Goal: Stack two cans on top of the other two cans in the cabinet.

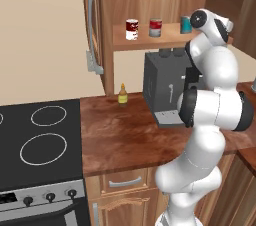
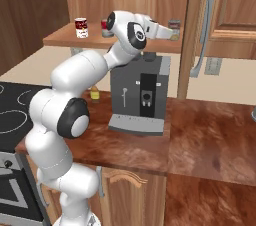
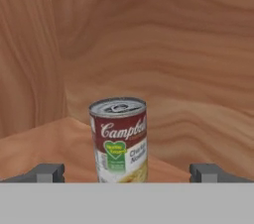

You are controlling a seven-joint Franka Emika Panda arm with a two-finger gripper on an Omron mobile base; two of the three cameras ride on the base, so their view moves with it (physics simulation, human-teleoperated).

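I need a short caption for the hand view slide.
Open fingers framing a red-and-white soup can standing upright on the cabinet shelf.

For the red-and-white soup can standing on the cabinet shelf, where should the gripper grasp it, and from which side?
Grip the red-and-white soup can across its round side wall, about mid-height, coming in level from the shelf's open front. It stands upright with the wooden back wall close behind. The gripper is open, one finger on each side, so closing there probably works.

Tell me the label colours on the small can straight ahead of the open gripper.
Dark red band above, pale below with a green heart patch, on the small can; the hand view shows it best.
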